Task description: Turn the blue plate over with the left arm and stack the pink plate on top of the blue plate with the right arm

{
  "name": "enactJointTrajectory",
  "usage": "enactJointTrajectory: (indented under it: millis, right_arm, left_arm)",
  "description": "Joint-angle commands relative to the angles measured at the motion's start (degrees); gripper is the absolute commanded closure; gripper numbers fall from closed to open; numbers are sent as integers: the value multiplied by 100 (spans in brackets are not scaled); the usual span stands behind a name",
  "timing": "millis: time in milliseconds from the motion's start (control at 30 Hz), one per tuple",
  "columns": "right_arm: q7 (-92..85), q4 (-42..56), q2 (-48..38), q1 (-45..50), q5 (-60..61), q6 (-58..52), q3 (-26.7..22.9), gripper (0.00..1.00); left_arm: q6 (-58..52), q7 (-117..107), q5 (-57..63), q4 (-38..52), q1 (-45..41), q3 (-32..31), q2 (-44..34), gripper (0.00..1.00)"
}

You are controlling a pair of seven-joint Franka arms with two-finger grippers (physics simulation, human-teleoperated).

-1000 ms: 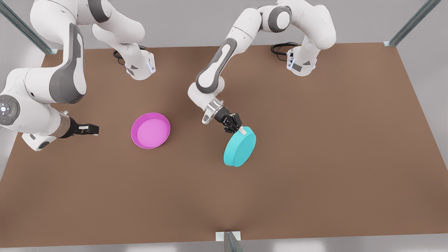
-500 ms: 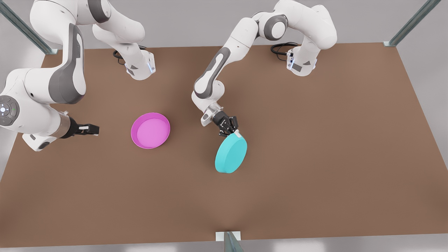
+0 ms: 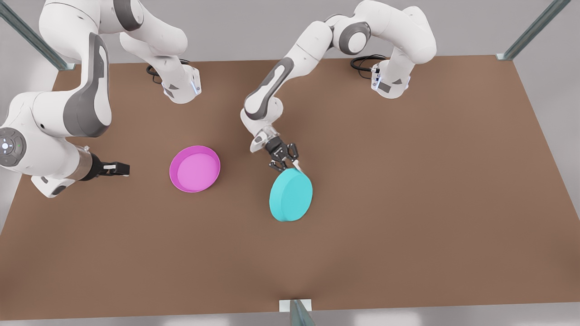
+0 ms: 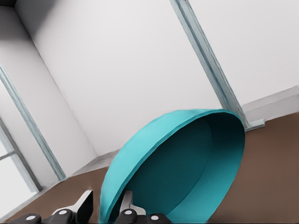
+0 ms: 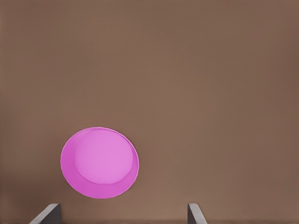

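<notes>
The blue plate (image 3: 291,196) is tilted near the table's middle, its flat underside turned up toward the front camera. My left gripper (image 3: 290,167) is open around its upper rim. In the left wrist view the rim of the blue plate (image 4: 187,168) runs between the fingers of the left gripper (image 4: 106,206), and its hollow faces the camera. The pink plate (image 3: 195,169) lies upright on the table, open side up, toward the front view's left. My right gripper (image 3: 122,169) hovers open beside it, apart from it. In the right wrist view, the pink plate (image 5: 99,162) sits ahead of the right gripper (image 5: 122,214).
The brown table (image 3: 408,203) has wide bare room on the front view's right and front. Both arm bases (image 3: 181,88) stand at the back edge with cables. A metal bracket (image 3: 294,307) sits at the front edge, and frame posts (image 3: 534,27) rise at the back corners.
My left gripper has swung toward the front view's left and turned the blue plate further over, its underside now facing more upward. The right gripper has barely shifted.
</notes>
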Motion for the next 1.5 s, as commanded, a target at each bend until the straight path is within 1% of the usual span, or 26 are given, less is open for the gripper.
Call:
enactJointTrajectory:
  millis: [0,33,100,133,167,200,267,300,333,367,400,433,500,533,567,600,633,667,700,733,833,933,1067,1200,1333,1467]
  right_arm:
    - [8,14,-1,-12,25,-7,0,0]
    - [8,5,-1,-12,34,-7,0,0]
    - [8,5,8,-30,43,-7,0,0]
    - [-1,5,8,-30,60,2,0,0]
    - [-27,5,8,67,61,10,9,0]
    - [-19,5,25,50,61,45,18,0]
    - [-27,5,16,76,157,133,18,0]
    - [-27,5,8,94,157,133,18,0]
    - [-36,5,16,41,157,142,18,0]
    - [-45,-4,16,32,157,169,18,0]
    - [-45,-12,16,23,157,151,27,0]
    - [-45,-30,16,-12,157,160,18,0]
    - [-369,-373,16,-398,219,370,9,0]
    - [-695,-426,78,-478,184,520,-8,0]
    - [-774,-504,139,-706,192,643,0,0]
    - [-810,-768,148,-741,192,862,0,0]
    - [-810,-1005,139,-838,219,916,0,0]
    - [-801,-1365,52,-847,236,1056,9,0]
    - [-801,-1838,-184,-829,315,1405,9,0]
    - [-801,-2980,-843,-821,333,2267,18,0]
    - [-977,-5030,-1855,-935,509,3973,-8,0]
    - [-1091,-6410,-2111,-1014,825,5459,-17,0]
    - [-1100,-6569,-1355,-935,1572,5987,-8,0]
    - [-1161,-6525,-1109,-750,1634,6013,35,0]
    - [-1152,-6578,-986,-240,1994,5961,44,0]
    - [-1152,-6560,-679,-249,2003,5978,44,0]
  left_arm:
    - [37,-1165,-722,335,8,-74,-17,29]
    - [99,-1183,-1040,397,25,-74,-17,0]
    - [1144,-1631,-2620,415,183,-83,-104,0]
    - [1312,-1605,-3777,625,227,-74,-174,0]
    - [1321,-1596,-5890,1091,368,-39,-341,0]
    - [1321,-1596,-7040,1109,499,-4,-613,0]
    - [1224,-1622,-8272,1109,781,-4,-1280,0]
    - [708,-1605,-8494,1057,991,-4,-1825,0]
    - [-170,-871,-8512,1074,1474,-4,-2458,0]
    - [-1496,1551,-8459,1118,2097,118,-3187,0]
    - [-2332,3072,-8459,1118,2572,329,-3540,0]
    - [-3151,5419,-8441,1118,2838,1266,-3892,0]
    - [-3513,8466,-8397,1066,2829,3203,-3928,0]
    - [-3452,8942,-8082,1013,2995,3283,-4094,0]
    - [-3461,9443,-8028,977,3767,2864,-4165,0]
    - [-3338,9470,-7344,1022,5418,810,-4481,0]
    - [-3048,9496,-6193,978,6896,-1503,-4666,0]
    - [-2443,9662,-5295,330,8110,-3237,-5060,0]
    - [-1435,10327,-5234,-801,8261,-3273,-5665,0]
    - [-1429,10701,-5268,-974,8261,-3221,-5730,0]
    - [-2072,10182,-5339,-684,8269,-3212,-5510,0]
    - [-2072,9909,-5347,-631,8234,-3256,-5387,0]
    - [-2450,9891,-5523,-631,8252,-3177,-5360,0]
    - [-2520,9962,-5541,-631,8252,-3177,-5352,0]
    - [-2485,9936,-5523,-631,8252,-3177,-5343,0]
    - [-2476,9953,-5515,-622,8261,-3177,-5308,0]
